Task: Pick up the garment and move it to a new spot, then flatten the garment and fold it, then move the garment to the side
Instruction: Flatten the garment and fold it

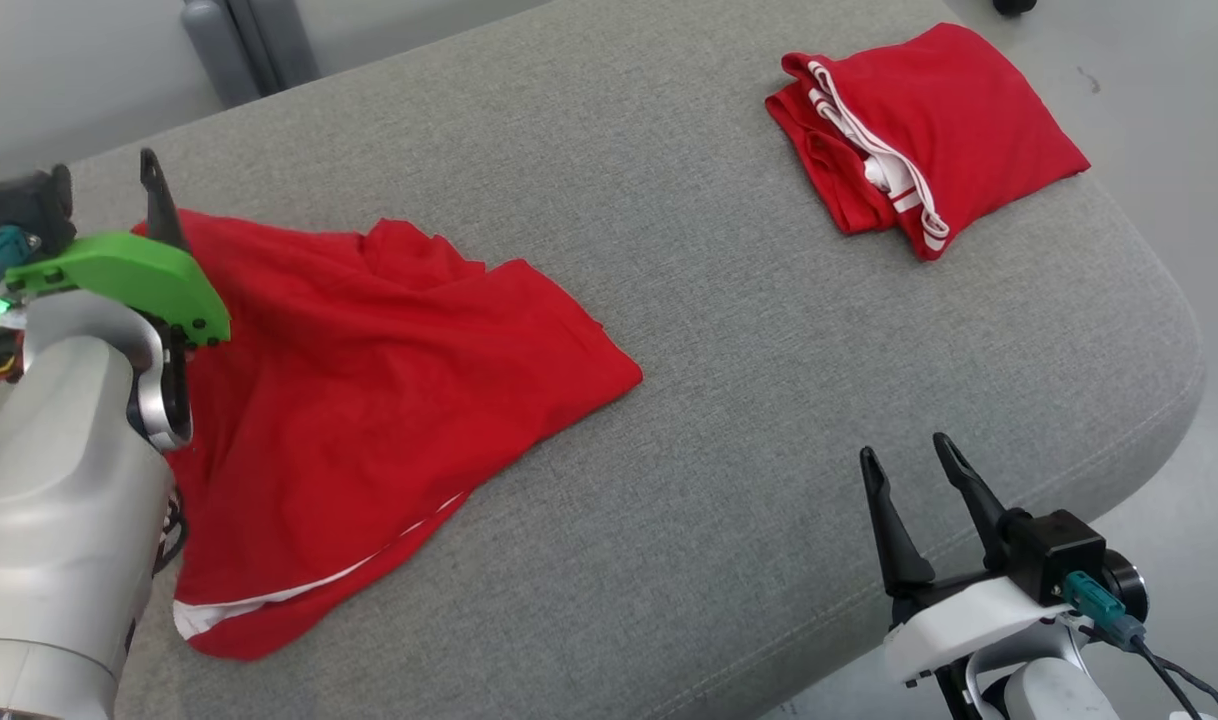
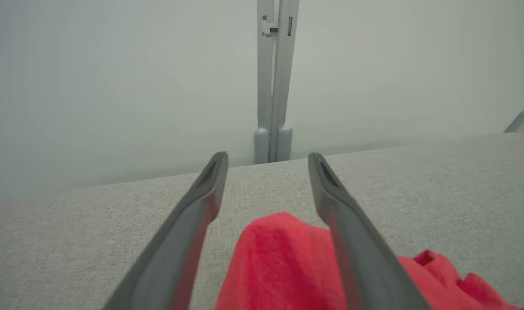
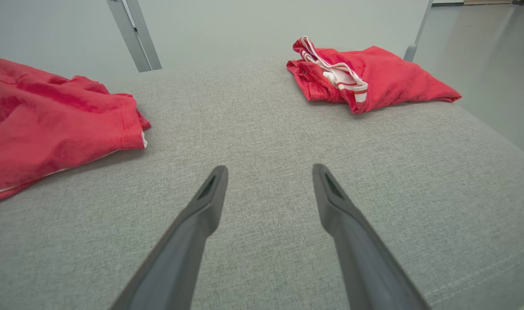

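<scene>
A red garment (image 1: 389, 370) with a white hem stripe lies loosely spread and wrinkled on the left part of the grey padded table (image 1: 729, 330). My left gripper (image 1: 104, 168) hovers over its far left corner, jaws open. In the left wrist view a raised fold of the garment (image 2: 279, 262) sits low between the open fingers (image 2: 201, 202), with nothing pinched. My right gripper (image 1: 906, 450) stands open near the table's front right edge, over bare cloth. The right wrist view has the garment (image 3: 51, 125) off to the left of the right gripper (image 3: 268, 168).
A second red garment (image 1: 949, 130), folded with white trim showing, lies at the far right corner (image 3: 374, 77). Grey posts (image 1: 249, 40) stand behind the table against a pale wall. The table's rounded right edge (image 1: 1184, 330) drops to the floor.
</scene>
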